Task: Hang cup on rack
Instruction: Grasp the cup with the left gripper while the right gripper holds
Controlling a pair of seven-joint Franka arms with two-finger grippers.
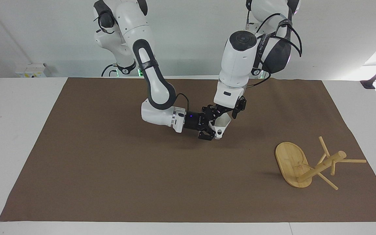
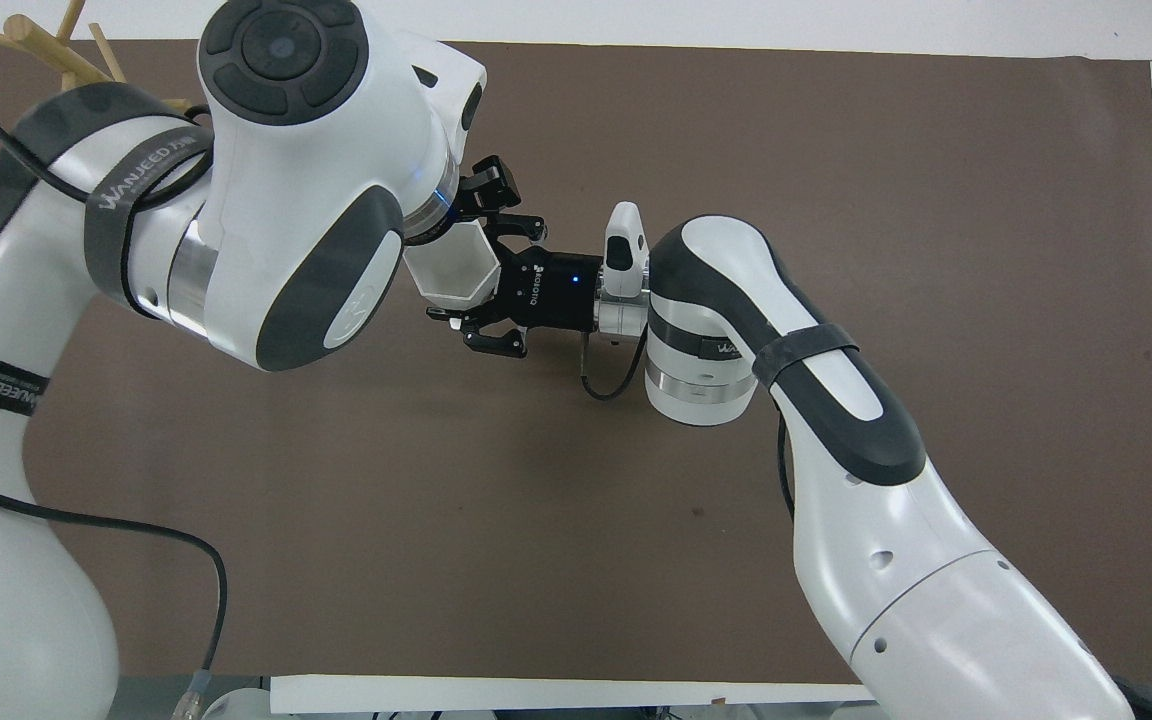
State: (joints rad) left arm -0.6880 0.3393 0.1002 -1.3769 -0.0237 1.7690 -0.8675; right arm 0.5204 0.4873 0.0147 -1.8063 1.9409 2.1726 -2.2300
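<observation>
Mid-table handover: the right gripper clamps the cup sideways above the mat while the left gripper, fingers spread, drops over its rim. Best to seat squarely before the right lets go. The rack waits at four o'clock; the rim contact is hidden by the left wrist

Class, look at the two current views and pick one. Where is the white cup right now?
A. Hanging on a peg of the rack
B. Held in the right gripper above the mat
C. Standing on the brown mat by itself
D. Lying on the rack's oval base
B: the cup sits in the right gripper above the mat, with the left gripper at its rim, well apart from the rack.
</observation>
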